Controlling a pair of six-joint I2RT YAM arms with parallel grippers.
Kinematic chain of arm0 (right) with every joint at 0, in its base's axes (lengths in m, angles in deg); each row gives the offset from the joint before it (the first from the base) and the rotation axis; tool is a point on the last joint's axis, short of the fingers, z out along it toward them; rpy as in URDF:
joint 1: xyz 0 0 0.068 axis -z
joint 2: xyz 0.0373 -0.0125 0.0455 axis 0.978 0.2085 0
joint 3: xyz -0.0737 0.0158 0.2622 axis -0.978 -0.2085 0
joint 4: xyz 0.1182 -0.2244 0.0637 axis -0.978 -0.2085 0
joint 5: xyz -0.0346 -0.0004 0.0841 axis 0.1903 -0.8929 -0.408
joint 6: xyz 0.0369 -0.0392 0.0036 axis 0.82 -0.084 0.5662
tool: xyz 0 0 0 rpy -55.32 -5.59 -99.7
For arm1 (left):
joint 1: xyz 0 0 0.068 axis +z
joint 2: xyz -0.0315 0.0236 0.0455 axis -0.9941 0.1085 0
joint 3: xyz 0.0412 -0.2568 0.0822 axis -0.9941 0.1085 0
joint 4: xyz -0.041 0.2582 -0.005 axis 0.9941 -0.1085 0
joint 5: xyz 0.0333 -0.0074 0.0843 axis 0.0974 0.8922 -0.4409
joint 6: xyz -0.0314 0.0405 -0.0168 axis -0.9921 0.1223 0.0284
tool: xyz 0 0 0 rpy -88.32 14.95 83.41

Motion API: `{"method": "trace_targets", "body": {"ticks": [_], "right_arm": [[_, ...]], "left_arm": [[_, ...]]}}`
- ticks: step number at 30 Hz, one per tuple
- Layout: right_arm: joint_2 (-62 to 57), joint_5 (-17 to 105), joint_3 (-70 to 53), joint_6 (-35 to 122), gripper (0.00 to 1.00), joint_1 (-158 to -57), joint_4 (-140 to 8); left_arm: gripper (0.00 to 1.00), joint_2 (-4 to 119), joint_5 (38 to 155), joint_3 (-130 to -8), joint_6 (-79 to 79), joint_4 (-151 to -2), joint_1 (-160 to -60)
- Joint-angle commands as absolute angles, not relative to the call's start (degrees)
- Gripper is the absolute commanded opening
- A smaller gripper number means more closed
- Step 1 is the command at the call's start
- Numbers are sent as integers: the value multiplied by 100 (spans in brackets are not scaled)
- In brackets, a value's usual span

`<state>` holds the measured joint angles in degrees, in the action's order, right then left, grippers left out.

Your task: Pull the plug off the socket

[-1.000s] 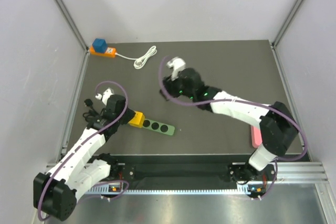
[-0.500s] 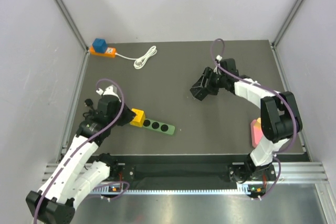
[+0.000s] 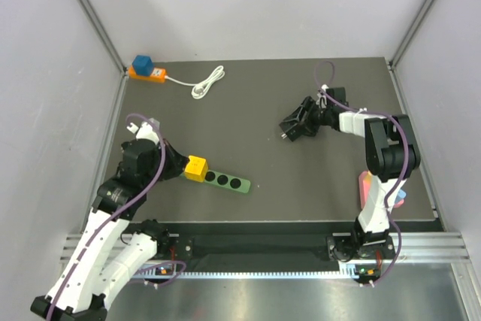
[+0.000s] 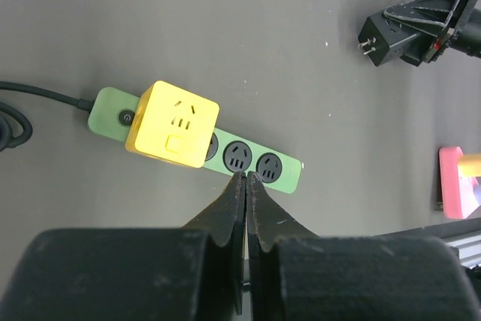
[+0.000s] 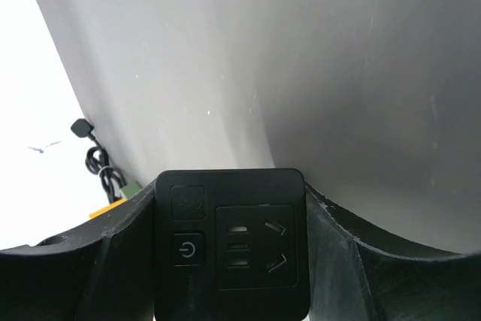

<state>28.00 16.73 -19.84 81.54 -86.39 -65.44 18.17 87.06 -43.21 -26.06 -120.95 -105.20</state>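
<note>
Dark grey table (image 3: pixel 301 186) between pale walls, seen from above and from both wrists. Right arm (image 3: pixel 383 148) had swung from the middle of the table to the right-hand side within the last second; left arm (image 3: pixel 113 201) had drawn back toward its own base, away from the green power strip (image 3: pixel 225 182).

Strip lay near the left-centre of the table, its black cable (image 4: pixel 37 95) trailing off to the left, three sockets bare. A yellow cube adapter (image 4: pixel 173 124) sat plugged in at the switch end.

Right gripper (image 3: pixel 297 125) was closed on the black adapter plug (image 4: pixel 394 35), fingers flanking its sides, prongs bare and pointing away from the arm. The plug was held well apart from the strip.

Left gripper (image 4: pixel 246 178) hung well above the table with its fingers pressed together, holding nothing.

Reading: the black plug was already out and had been carried clear, so the pull appeared done for that item. If the yellow cube also counted as a plug, it remained seated and untouched.

Unrelated: an orange strip (image 3: pixel 154 74) with white cord (image 3: pixel 209 82) at the far-left corner; a pink object (image 4: pixel 453 182) at the right edge
</note>
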Motion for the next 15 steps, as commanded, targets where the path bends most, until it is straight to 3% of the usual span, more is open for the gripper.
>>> {"method": "trace_targets", "body": {"ticks": [1, 5, 9, 15], "right_arm": [[2869, 1695, -1727, 7936, 57, -8544, -6092], [2825, 1844, -1420, 7347, 73, -8517, -6443], [2641, 2073, -1121, 6925, 81, -8491, -6961], [2070, 2933, -716, 6081, 100, -8517, -7910]], "left_arm": [[4, 1718, 8634, -4579, -2402, -12277, -10531], [11, 1736, 8731, -4544, -2455, -12268, -10531], [19, 1788, 8784, -4395, -2560, -12207, -10522], [21, 1833, 9021, -4210, -2719, -12101, -10531]]}}
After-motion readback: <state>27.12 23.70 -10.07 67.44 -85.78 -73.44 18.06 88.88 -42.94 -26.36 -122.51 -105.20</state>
